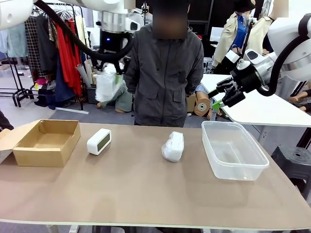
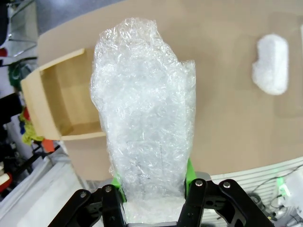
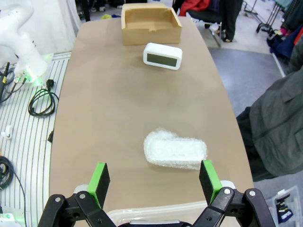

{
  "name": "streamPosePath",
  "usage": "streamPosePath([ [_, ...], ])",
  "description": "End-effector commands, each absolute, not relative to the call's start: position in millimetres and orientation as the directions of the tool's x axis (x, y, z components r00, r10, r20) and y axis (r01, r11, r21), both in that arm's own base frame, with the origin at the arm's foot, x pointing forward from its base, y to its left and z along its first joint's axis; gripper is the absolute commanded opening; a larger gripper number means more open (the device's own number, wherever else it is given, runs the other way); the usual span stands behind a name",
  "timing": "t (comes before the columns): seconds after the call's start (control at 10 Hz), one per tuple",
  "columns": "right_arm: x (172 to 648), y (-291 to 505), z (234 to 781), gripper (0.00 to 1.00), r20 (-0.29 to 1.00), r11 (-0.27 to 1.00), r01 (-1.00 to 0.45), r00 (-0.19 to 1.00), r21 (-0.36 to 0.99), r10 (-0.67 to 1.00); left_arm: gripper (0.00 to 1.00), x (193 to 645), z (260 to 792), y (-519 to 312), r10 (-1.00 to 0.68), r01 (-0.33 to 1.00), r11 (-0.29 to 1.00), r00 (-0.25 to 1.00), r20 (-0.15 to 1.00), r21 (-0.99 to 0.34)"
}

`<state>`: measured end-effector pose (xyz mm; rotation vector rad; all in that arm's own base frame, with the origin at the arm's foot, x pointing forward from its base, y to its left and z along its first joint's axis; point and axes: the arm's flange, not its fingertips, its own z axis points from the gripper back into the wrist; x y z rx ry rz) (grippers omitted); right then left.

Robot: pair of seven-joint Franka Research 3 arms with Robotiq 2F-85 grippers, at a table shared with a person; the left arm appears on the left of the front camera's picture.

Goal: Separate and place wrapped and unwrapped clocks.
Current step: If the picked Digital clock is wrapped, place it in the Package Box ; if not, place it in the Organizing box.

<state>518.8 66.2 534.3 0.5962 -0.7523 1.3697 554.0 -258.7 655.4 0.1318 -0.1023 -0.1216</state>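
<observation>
Green pads [image 2: 190, 171] of the left gripper [image 2: 151, 184] are clamped on one end of 1 wrapped clock [image 2: 144, 104], a long bundle of crinkly bubble wrap that juts out past the fingertips. It is held high in the air over the left half of the tan table [image 1: 146, 194], with the open cardboard box [image 1: 46, 143] below and to one side.

On the right gripper [image 3: 155, 182], the 2 fingers [image 3: 99, 182] are spread wide with nothing between them, raised above a rim of the clear plastic tub [image 1: 238, 171].

Past them, the 2nd wrapped clock [image 3: 175, 150] lies mid-table, near the tub but apart from it. Farther left, the bare white clock [image 1: 99, 141] sits just beside the box, its dark display showing. A person [image 1: 167, 73] stands at the far edge.
</observation>
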Motion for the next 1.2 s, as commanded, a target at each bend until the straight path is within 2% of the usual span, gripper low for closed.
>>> streamPosePath([
  [0.0, 519, 66, 536, 1.00, 0.767, 0.119, -0.992, 0.036, -0.053, 0.641, 0.00, 542, 645, -213, -0.085, 0.058, 0.974, 0.990, 0.115, 0.219],
  [0.2, 519, 66, 536, 1.00, 0.767, 0.119, -0.992, 0.036, -0.053, 0.641, 0.00, 534, 629, -174, 0.031, -0.063, 0.962, 0.992, 0.123, 0.266],
  [0.4, 519, 66, 536, 1.00, 0.767, 0.119, -0.992, 0.036, -0.053, 0.641, 0.00, 537, 607, -133, 0.080, -0.112, 0.945, 0.990, 0.117, 0.307],
  [0.8, 519, 66, 536, 1.00, 0.767, 0.119, -0.992, 0.036, -0.053, 0.641, 0.00, 554, 562, -84, 0.064, -0.121, 0.892, 0.988, 0.143, 0.435],
  [1.0, 519, 66, 536, 1.00, 0.767, 0.119, -0.992, 0.036, -0.053, 0.641, 0.00, 560, 557, -83, 0.076, -0.122, 0.914, 0.988, 0.132, 0.387],
  [1.1, 519, 66, 536, 1.00, 0.767, 0.119, -0.992, 0.036, -0.053, 0.641, 0.00, 563, 557, -83, 0.067, -0.106, 0.902, 0.992, 0.106, 0.419],
])
